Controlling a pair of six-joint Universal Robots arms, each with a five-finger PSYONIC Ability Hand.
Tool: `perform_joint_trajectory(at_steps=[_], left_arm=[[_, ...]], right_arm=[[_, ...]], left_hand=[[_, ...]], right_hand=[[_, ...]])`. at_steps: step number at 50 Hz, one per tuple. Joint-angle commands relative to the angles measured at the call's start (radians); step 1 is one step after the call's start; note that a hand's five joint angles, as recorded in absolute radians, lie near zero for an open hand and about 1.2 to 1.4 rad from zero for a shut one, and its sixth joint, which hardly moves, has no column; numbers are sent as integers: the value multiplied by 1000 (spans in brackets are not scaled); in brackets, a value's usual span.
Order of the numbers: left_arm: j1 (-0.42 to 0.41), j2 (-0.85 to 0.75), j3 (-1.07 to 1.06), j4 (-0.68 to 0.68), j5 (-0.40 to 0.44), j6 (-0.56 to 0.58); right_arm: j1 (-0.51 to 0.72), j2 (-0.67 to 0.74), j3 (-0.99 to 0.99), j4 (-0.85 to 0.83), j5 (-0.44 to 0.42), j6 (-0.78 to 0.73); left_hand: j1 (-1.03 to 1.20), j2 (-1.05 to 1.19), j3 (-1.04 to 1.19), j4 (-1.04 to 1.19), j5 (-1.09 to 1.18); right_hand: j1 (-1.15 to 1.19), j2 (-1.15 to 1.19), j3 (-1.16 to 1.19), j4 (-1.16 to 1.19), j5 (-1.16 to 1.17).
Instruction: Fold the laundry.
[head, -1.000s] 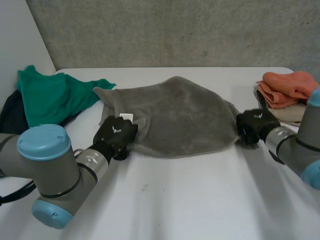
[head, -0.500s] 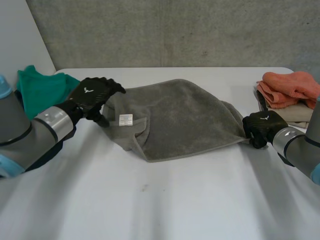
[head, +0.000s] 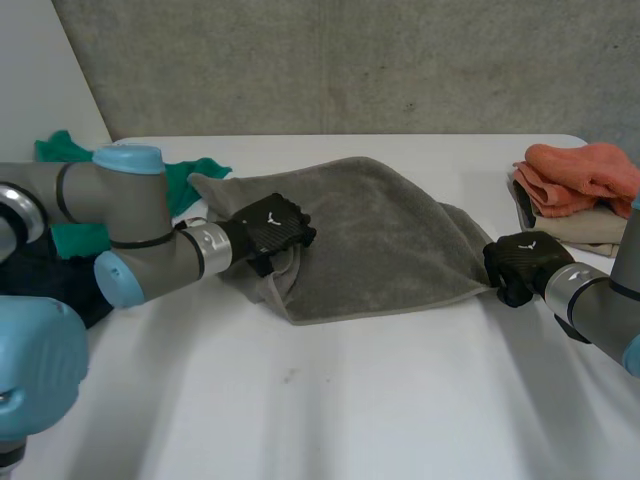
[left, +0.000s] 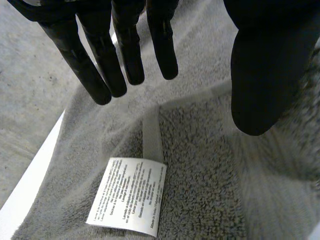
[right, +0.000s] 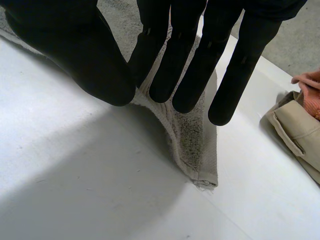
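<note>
Grey towel (head: 370, 230) lies rumpled mid-table (head: 350, 400). Left hand (head: 272, 226) is over its left part, fingers (left: 102, 70) straight and spread, released, by the white care label (left: 127, 195). Right hand (head: 520, 262) pinches the towel's right corner between thumb and straight fingers (right: 187, 65). Green cloth (head: 195, 172) far left. Orange cloth (head: 580, 172) on folded beige cloth (head: 590, 225), far right.

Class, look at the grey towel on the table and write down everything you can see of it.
The grey towel is looped terry with a flat hemmed border and a white printed care label. It lies rumpled and partly doubled over on the white table. The left hand is spread open over the part by the label; the right hand pinches its right-end corner between thumb and straight fingers.
</note>
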Motion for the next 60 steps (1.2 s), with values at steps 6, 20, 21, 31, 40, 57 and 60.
perform_joint_trajectory(at_steps=[6,20,21,31,40,57,60], left_arm=[[-12,-30,28,31,-44,18],[68,301,-381,143,-242,12],[74,327,-413,140,-243,12],[209,628,-820,68,-234,12],[219,666,-914,-191,-349,95],[131,459,-355,108,-443,-30],[128,438,-218,213,-446,-125]], right_arm=[[-12,-6,1,0,0,0],[-22,-24,-36,92,3,-107],[-25,-36,-45,133,4,-153],[-33,-87,-58,487,43,-481],[-13,-107,-47,681,162,-549],[90,0,-463,479,219,-435],[100,-4,-588,388,222,-338]], left_hand=[[806,813,811,809,808],[827,835,832,830,830],[827,835,832,830,830],[827,835,832,830,830],[827,835,832,830,830],[827,835,832,830,830],[827,835,832,830,830]], right_hand=[[274,220,206,200,208],[274,220,206,200,208],[274,220,206,200,208],[274,220,206,200,208],[274,220,206,200,208],[274,220,206,200,208],[274,220,206,200,208]])
